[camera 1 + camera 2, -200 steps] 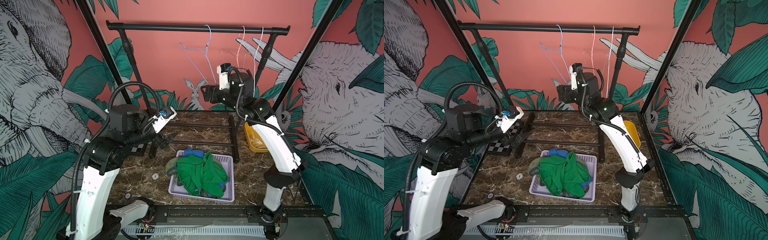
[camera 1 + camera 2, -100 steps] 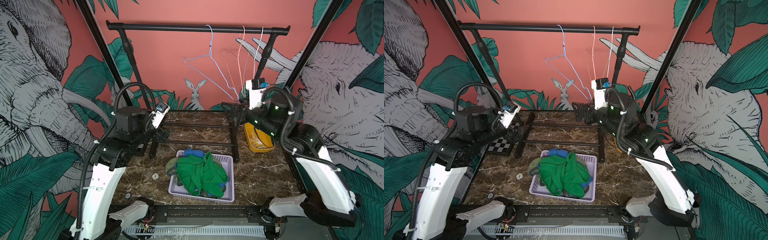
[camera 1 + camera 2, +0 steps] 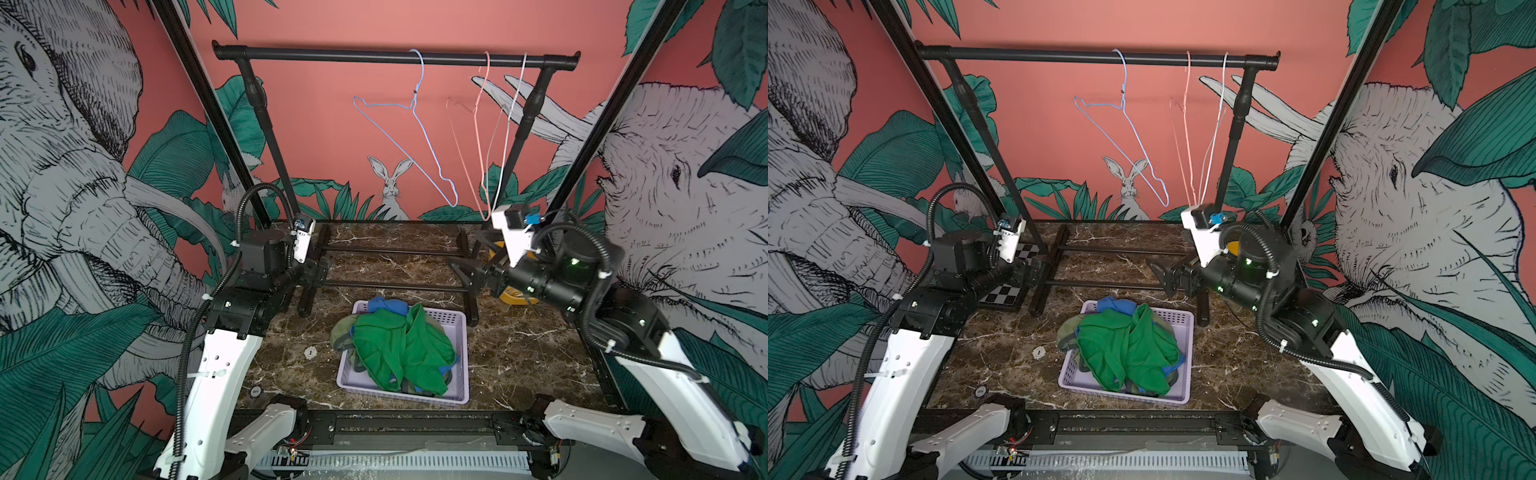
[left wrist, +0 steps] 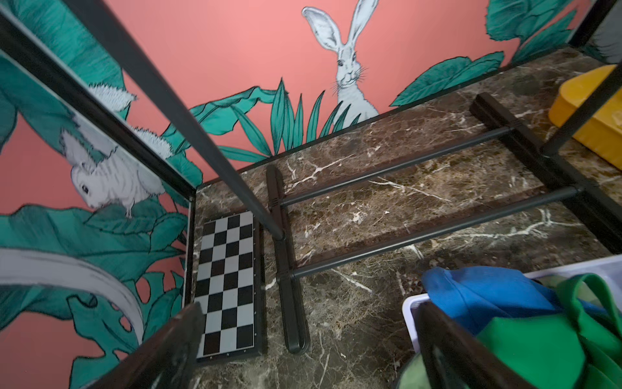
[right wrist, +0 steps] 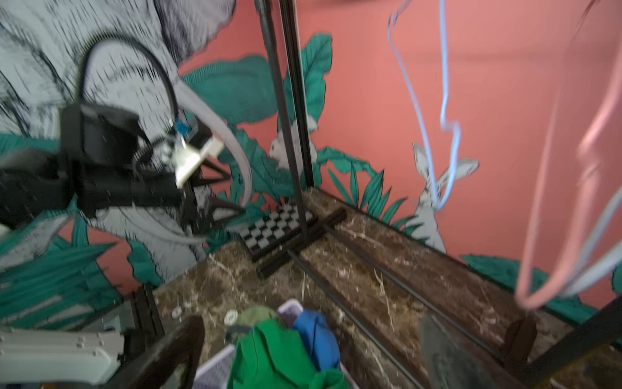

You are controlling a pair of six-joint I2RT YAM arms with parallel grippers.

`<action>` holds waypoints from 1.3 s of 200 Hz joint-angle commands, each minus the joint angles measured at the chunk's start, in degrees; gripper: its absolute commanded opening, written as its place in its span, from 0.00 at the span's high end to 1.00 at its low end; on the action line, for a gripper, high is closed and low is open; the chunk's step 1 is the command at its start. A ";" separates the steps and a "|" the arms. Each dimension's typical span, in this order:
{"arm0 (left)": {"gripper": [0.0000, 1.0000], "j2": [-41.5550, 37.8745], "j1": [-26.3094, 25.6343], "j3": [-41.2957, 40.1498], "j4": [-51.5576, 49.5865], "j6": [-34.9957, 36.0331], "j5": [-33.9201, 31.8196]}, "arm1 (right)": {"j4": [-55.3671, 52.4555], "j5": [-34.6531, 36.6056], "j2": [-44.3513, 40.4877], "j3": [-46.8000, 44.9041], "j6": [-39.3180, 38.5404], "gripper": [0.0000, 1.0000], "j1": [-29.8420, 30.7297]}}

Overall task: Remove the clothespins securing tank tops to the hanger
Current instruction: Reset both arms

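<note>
Three tank tops lie heaped in a lilac basket [image 3: 455, 320]: a bright green one [image 3: 399, 349] on top, a blue one [image 3: 386, 305] and an olive one [image 3: 343, 332] under it. The blue hanger [image 3: 415, 124], pink hanger [image 3: 478, 137] and white hanger [image 3: 505, 137] hang bare on the black rail [image 3: 332, 55]. No clothespins are in view. My left gripper [image 3: 318, 272] [image 4: 309, 353] is open over the marble beside the rack's left foot. My right gripper [image 3: 463, 266] [image 5: 309, 353] is open and empty above the basket's far right corner.
A black-and-white checkerboard [image 4: 229, 283] lies at the back left by the rack's foot [image 4: 289, 303]. A yellow container [image 3: 513, 295] sits behind my right arm. Two small round discs [image 3: 310, 352] lie on the marble left of the basket. The rack's floor bars [image 3: 395, 286] cross behind it.
My right arm has come down from the blue hanger to just above the rack's floor bars, and its jaws have widened. The blue hanger has swung. The left arm has drawn back slightly.
</note>
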 commanded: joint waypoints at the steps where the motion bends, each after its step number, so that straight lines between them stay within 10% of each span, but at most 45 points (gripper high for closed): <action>1: 0.01 -1.29 5.32 -5.49 5.33 -6.45 4.82 | 8.93 0.49 -7.33 -14.41 0.91 0.01 0.22; 30: 0.01 -2.34 14.10 -17.86 19.22 -11.16 16.89 | 12.45 12.94 -13.85 -31.01 3.97 0.01 -0.01; 108: 0.01 6.58 16.28 -51.04 71.75 -8.17 13.99 | 40.80 41.83 -25.01 -56.19 -8.52 0.01 -11.57; 177: 0.01 32.09 15.56 -55.93 104.65 -7.48 15.19 | 58.40 43.65 -16.46 -72.25 -3.14 0.01 -29.75; 211: 0.01 32.36 14.51 -56.41 102.99 -4.58 16.84 | 70.79 34.93 -6.91 -75.67 2.20 0.01 -41.76; 260: 0.01 34.31 13.53 -52.79 99.01 -4.30 15.51 | 87.01 30.73 16.45 -69.29 -2.52 0.01 -43.06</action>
